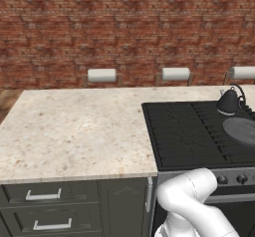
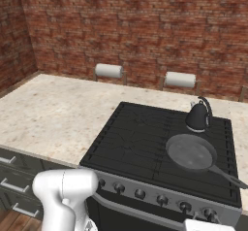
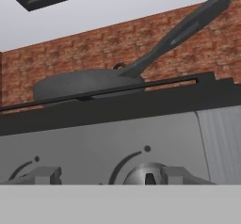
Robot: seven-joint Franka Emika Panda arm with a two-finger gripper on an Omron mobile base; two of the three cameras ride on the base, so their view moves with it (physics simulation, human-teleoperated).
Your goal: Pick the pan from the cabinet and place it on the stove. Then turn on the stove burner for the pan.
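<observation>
The stove (image 2: 140, 142) sits in the pale counter (image 1: 74, 131). The pan (image 2: 191, 152) lies on its front right grate, handle toward the front edge, with the kettle (image 2: 197, 116) behind. The gripper (image 3: 106, 175) straddles a knob (image 3: 149, 175); its fingers (image 3: 42, 175) look apart, perhaps not touching.

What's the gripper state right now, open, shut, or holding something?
Gripper: jaws apart on either side of a stove knob, not visibly clamped on it. Holding nothing; the pan sits on the stove.
</observation>
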